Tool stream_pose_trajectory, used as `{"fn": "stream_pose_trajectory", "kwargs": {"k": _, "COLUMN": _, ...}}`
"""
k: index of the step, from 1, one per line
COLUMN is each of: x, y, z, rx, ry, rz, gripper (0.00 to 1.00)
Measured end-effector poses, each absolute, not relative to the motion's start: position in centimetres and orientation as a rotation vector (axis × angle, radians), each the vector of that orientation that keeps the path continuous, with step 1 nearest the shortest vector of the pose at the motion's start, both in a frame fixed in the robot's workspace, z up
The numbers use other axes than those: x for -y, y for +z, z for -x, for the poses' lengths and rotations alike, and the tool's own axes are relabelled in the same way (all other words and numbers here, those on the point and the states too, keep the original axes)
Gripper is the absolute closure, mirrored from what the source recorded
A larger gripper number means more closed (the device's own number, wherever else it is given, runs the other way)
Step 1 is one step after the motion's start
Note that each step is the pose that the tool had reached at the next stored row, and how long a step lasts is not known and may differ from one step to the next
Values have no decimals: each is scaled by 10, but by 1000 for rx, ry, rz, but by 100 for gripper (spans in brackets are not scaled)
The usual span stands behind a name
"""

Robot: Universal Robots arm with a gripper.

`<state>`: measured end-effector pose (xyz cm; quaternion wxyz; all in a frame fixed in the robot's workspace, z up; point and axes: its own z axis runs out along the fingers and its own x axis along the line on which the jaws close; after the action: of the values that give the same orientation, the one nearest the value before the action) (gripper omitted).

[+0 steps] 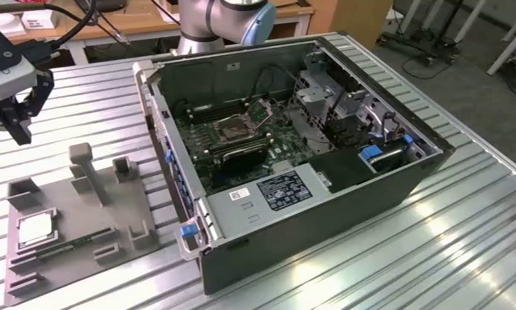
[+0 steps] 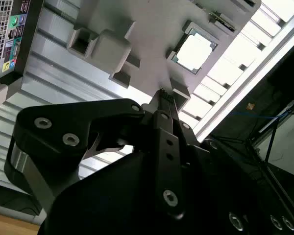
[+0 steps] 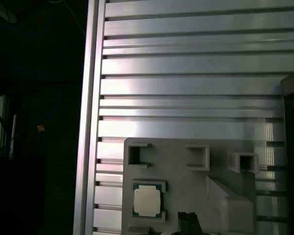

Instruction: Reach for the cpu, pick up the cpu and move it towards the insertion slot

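hand point(image 1: 18, 126) hovers well apart from the cpu point(image 1: 35, 229) on its holder point(image 1: 68, 213).

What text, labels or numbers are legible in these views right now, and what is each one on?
None can be quoted.
Large label on the metal cover inside the computer case: print too small to read.
Small white sticker beside it: too small to read.
Coloured port markings on the case's rear panel: blurred.
cpu top: no legible print.

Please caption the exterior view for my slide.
Tool hangs near the grey fixture holding the cpu, beside the open computer case.
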<state>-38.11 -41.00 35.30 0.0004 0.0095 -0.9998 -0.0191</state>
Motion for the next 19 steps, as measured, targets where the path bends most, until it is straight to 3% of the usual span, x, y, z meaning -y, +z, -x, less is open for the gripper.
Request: {"fn": "stream_pose_trajectory", "kwargs": {"k": 19, "x": 410, "y": 349, "z": 381, "rx": 3140, "ry": -60, "rz": -30, "gripper": 89}}
